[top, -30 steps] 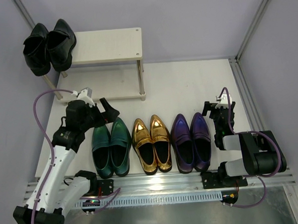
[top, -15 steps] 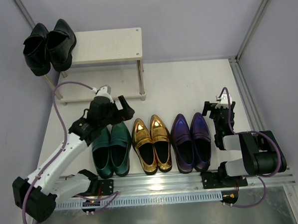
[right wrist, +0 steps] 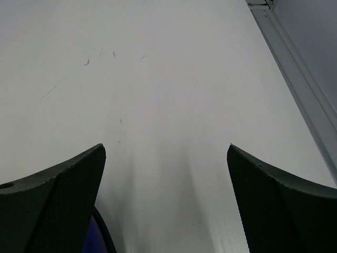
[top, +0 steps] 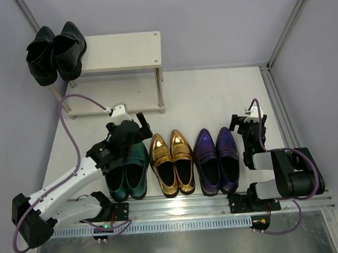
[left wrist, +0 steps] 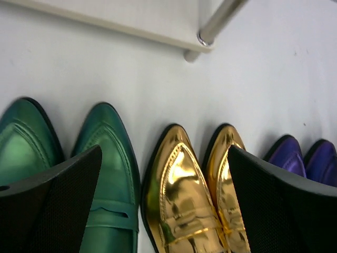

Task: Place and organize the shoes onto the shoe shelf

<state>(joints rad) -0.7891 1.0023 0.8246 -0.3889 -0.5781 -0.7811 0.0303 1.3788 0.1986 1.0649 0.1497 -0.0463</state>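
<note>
The black shoes (top: 54, 52) stand on the left end of the shoe shelf's (top: 125, 51) top board. The green pair (top: 127, 168), gold pair (top: 172, 160) and purple pair (top: 217, 159) stand in a row on the table near the arm bases. My left gripper (top: 132, 126) is open and empty, above the toes of the right green shoe (left wrist: 108, 174) and left gold shoe (left wrist: 181, 200). My right gripper (top: 247, 121) is open and empty, resting low beside the purple pair's right side; a sliver of purple shoe (right wrist: 97, 237) shows at its left finger.
The shelf's lower board (left wrist: 131, 18) and a metal leg (left wrist: 213, 29) lie just beyond the shoe toes. A metal rail (top: 278, 106) borders the table on the right, and grey walls close in left and back.
My left arm has swung right and forward, from left of the green pair to over the green and gold toes. The right arm has not moved.
</note>
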